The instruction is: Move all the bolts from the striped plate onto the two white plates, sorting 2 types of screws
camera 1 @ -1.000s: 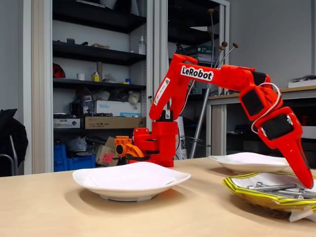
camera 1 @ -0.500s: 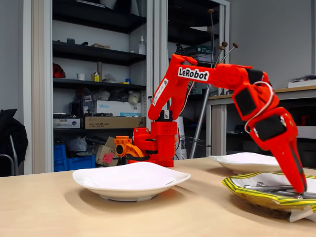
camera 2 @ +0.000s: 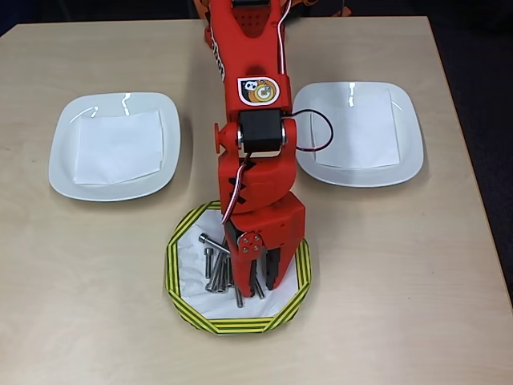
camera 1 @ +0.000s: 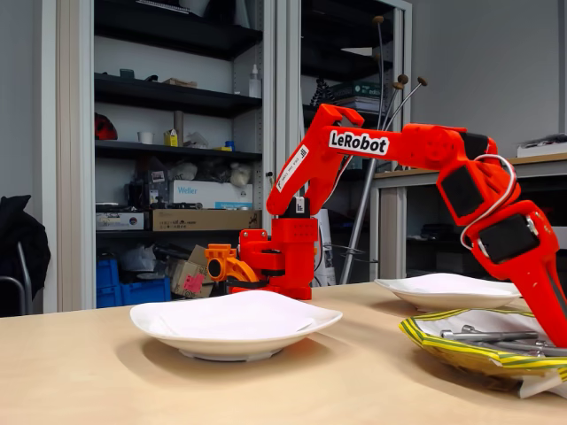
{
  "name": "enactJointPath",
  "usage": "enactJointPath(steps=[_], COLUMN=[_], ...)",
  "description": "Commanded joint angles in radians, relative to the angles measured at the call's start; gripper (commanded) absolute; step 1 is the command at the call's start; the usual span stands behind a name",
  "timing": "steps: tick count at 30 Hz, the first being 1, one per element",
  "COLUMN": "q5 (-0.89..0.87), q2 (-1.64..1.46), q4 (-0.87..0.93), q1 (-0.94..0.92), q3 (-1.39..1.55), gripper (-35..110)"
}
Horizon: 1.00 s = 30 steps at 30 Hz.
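Bolts (camera 2: pixel 218 269): silver, heaped on striped plate (camera 2: pixel 180 298), centre-left, near table's front edge. Gripper (camera 2: pixel 258 281): low over heap, fingers slightly apart; whether it grips a bolt, can't tell. Two white plates (camera 2: pixel 115 145) (camera 2: pixel 358 133): either side of arm, each w/ paper sheet, no bolts.

Looked like a workshop or lab storeroom: open dark shelving (camera 1: pixel 177 97) crammed with boxes (camera 1: pixel 202 219), tools and clutter, blue crates (camera 1: pixel 142 288) on the floor, plus a workbench (camera 1: pixel 461 168) behind.
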State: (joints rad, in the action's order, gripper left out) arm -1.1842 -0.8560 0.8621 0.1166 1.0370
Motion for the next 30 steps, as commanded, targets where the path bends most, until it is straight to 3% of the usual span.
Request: enactJointPath(steps=[1, 10, 15, 21, 25, 30], q5=[-0.023, -0.014, 0.025, 0.038, -0.038, -0.202], q2=[0.006, -0.005, -0.021, 0.003, -0.176, -0.502], q4=[0.000, 0.066, 0.232, 0.569, 0.572, 0.428], q1=[0.025, 0.020, 0.002, -0.006, 0.031, 0.124], q3=[-0.032, -0.049, -0.155, -0.469, -0.261, 0.241], gripper=[7, 0, 0, 0, 0, 0])
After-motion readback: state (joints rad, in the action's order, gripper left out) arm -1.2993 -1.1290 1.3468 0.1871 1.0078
